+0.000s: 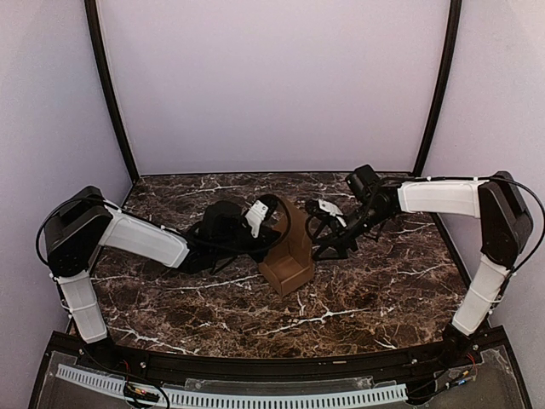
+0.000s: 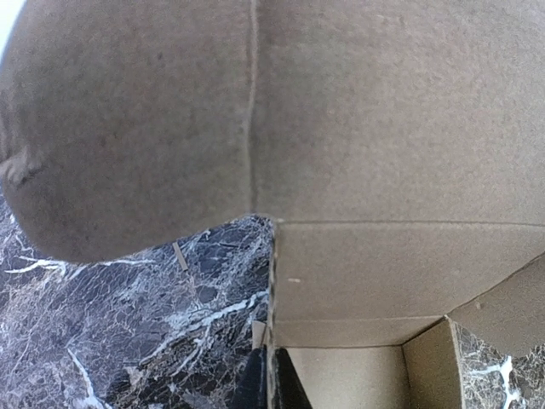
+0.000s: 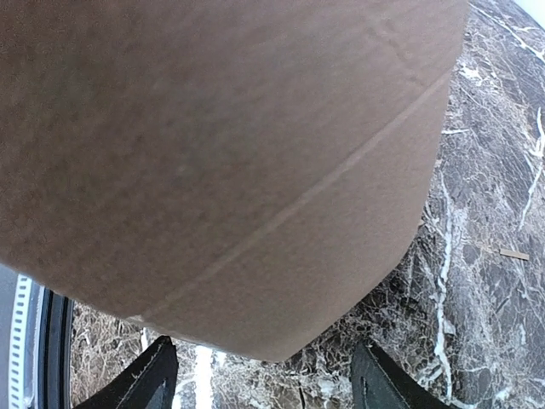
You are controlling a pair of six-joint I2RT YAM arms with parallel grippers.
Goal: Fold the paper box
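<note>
The paper box is plain brown cardboard, standing half-formed mid-table with a tall rounded flap rising at its back. My left gripper reaches in from the left. In the left wrist view its dark fingers are pinched on the box's side wall, with the open inside to the right and the big flap overhead. My right gripper sits just right of the box. Its fingers stand wide apart below the flap's outer face, holding nothing.
The dark marble table is ringed by lilac walls and two black frame posts. A small cardboard scrap lies on the marble. A white ribbed strip runs along the near edge.
</note>
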